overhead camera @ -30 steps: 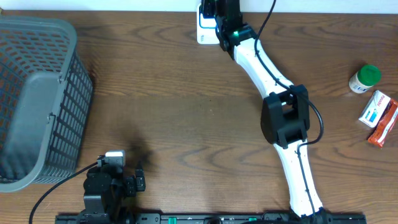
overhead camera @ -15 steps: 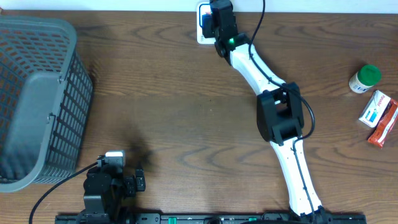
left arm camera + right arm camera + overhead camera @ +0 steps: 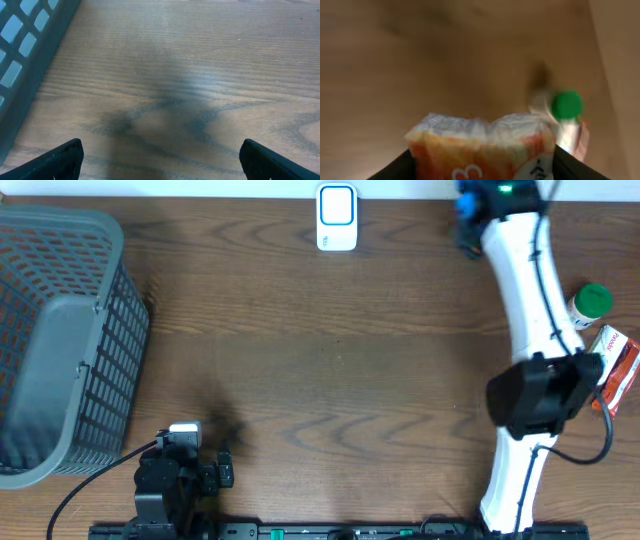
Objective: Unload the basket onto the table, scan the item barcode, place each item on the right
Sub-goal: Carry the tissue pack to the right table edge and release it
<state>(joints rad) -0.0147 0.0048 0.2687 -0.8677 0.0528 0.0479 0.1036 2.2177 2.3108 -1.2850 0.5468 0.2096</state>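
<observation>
Plain brown wood-grain table with grey basket at left edge. Wide-spread left gripper above bare wood; blurred orange-and-white packet pinched in right gripper.

Table: brown wood with darker wavy grain.
Basket: grey, with open lattice walls.
Scanner: white casing, blue-rimmed face.
Right arm: white links, black joint housing, green light near the wrist.
Packet: orange with white print and a pale crinkled top; blurred.
Bottle: white body, green cap.
Box: white and blue.
Left gripper: black fingers.
</observation>
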